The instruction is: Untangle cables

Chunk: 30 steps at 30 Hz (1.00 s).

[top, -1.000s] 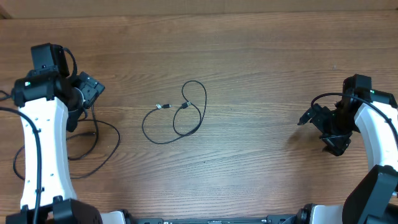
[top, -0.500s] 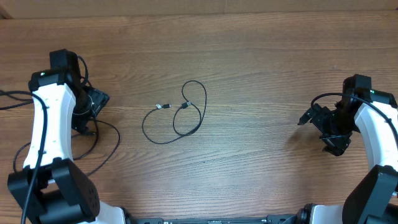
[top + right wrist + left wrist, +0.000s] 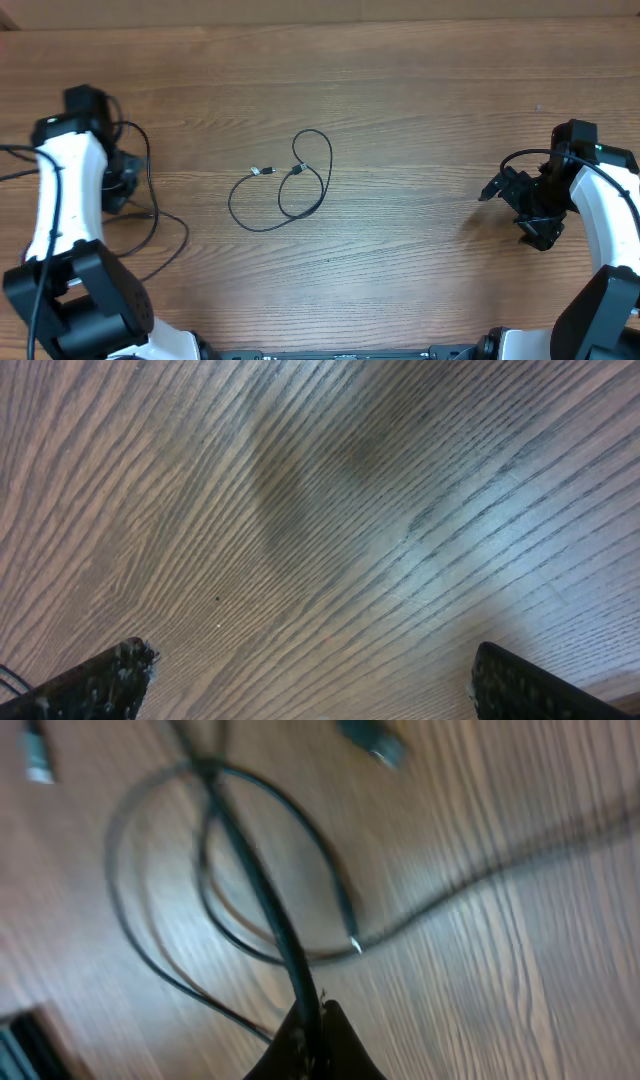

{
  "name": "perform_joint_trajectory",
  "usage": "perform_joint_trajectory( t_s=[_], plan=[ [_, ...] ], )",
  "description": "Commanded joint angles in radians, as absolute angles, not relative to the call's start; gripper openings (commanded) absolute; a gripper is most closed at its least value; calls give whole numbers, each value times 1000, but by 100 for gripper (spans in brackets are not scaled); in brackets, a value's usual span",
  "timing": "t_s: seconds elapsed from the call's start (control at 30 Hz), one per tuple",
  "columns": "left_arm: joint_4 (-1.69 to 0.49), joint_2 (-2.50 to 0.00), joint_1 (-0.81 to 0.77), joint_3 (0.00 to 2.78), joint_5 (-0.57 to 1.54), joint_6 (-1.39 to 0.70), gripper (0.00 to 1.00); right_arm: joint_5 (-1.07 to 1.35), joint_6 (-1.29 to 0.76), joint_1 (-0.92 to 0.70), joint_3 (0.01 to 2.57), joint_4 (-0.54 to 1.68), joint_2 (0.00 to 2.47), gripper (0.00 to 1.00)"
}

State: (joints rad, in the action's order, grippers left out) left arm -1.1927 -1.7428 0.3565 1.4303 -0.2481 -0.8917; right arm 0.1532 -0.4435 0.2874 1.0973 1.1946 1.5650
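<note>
**Left jaws closing on the side cable**

Left gripper [image 3: 310,1025]: jaws, spread a second ago, are now pinching a black cable [image 3: 262,885] near the left edge of the table [image 3: 400,100]. Looped cable [image 3: 288,186]: lying unmoved at centre. Right gripper [image 3: 512,208]: waiting, jaws spread, holding nothing. Judgement: the first strand is secured and ready for drawing clear.

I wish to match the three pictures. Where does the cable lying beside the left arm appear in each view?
Overhead: the cable loops on the table at the far left.
Left wrist: it runs from bottom centre, pinched in the shut left end effector, up towards the top left.
Right wrist: not in it; only the open right end effector over wood.
Shared landmark: the table's wood grain.
</note>
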Motion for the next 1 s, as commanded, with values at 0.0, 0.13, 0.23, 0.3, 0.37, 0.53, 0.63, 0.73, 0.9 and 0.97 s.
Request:
perform_joint_trajectory(
  t_s=[0.0, 0.13, 0.23, 0.3, 0.37, 0.53, 0.63, 0.73, 0.9, 0.97],
  plan=[
    [-1221, -1744, 471, 1556, -260, -895, 4, 159, -437, 289, 1090, 1190, 1568, 100],
    [-1282, -1744, 612, 1713, -213, -889, 4, 159, -437, 289, 1090, 1183, 1568, 100],
    [-1321, -1744, 709, 1814, -164, -889, 4, 159, -437, 289, 1090, 1182, 1568, 100],
    [-1340, -1744, 764, 1863, -126, -889, 4, 159, -437, 289, 1090, 1182, 1568, 100],
    [-1354, -1744, 809, 1892, -95, -890, 4, 159, -440, 289, 1090, 1182, 1568, 100],
    [-1361, -1742, 884, 1903, -25, -890, 4, 159, -440, 289, 1090, 1183, 1568, 100],
    [-1351, -1742, 911, 1903, 55, -890, 4, 159, -440, 289, 1090, 1183, 1568, 100],
    [-1344, -1743, 924, 1903, 130, -884, 4, 159, -440, 289, 1090, 1183, 1568, 100],
    [-1324, -1743, 922, 1903, 157, -852, 4, 159, -440, 289, 1090, 1184, 1568, 100],
    [-1307, -1743, 923, 1903, 158, -853, 4, 159, -440, 289, 1090, 1184, 1568, 100]
  ],
)
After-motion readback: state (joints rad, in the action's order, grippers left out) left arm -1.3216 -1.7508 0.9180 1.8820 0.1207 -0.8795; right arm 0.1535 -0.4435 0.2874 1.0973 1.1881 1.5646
